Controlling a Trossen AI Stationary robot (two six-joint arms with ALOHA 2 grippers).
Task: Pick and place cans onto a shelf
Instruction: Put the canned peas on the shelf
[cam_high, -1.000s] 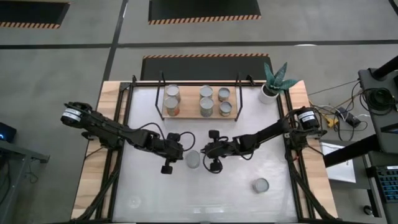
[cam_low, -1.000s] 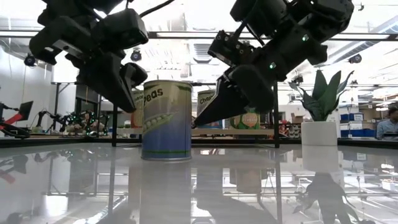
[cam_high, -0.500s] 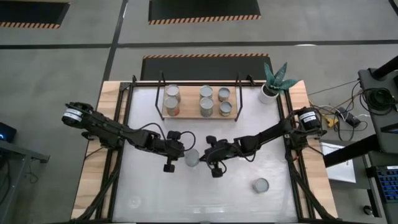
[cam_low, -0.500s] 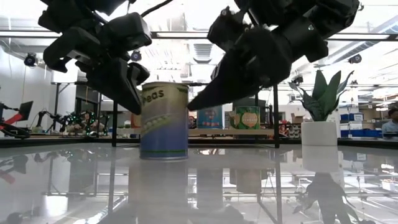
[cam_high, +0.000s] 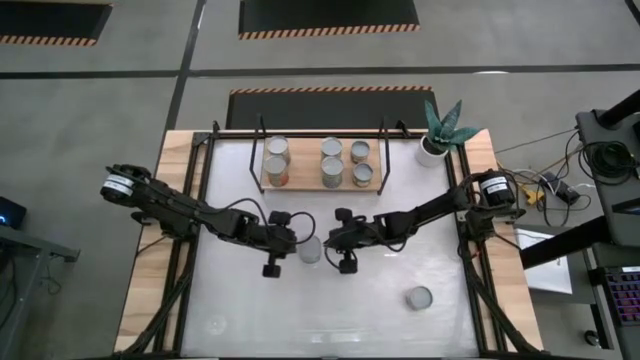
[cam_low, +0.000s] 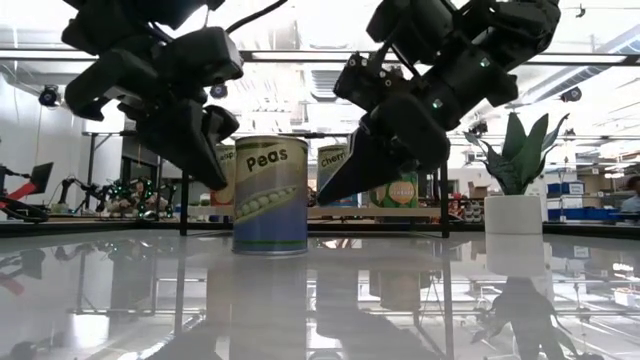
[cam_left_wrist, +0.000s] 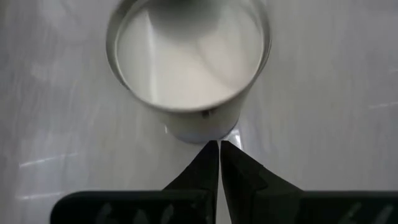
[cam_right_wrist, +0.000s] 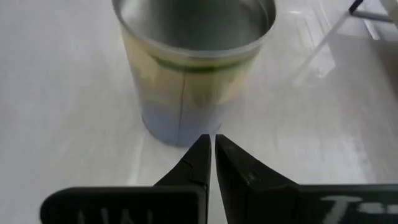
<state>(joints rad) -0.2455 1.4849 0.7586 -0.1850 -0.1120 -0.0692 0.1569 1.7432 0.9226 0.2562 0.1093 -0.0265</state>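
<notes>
A peas can (cam_high: 311, 250) (cam_low: 270, 195) stands upright on its base on the white tabletop, between my two grippers. My left gripper (cam_high: 293, 245) (cam_left_wrist: 219, 144) is shut, its tips at the can's left side. My right gripper (cam_high: 327, 244) (cam_right_wrist: 209, 138) is shut, its tips at the can's right side. The wooden shelf (cam_high: 308, 183) at the far middle carries several cans (cam_high: 331, 172) standing on their bases. One more can (cam_high: 419, 297) stands alone at the near right. My left gripper's shut fingertips (cam_left_wrist: 214, 149) reach the peas can's side wall about halfway up, slanting down from the table's left. The can stands upright on the table. My right gripper's shut fingertips (cam_right_wrist: 202, 144) are at the can's lower side wall (cam_right_wrist: 180, 134), slanting down from the table's right. Whether they touch it, I cannot tell.
A white pot with a green plant (cam_high: 438, 135) stands at the far right corner, beside the shelf. Black metal rods (cam_high: 262, 135) rise at the shelf's ends. Open tabletop (cam_high: 250, 310) lies at the near left.
The peas can has turned about on its base, staying upright; its label now faces the low camera in full. My right gripper has gone toward the can and then back a little. Both grippers have stayed shut.
</notes>
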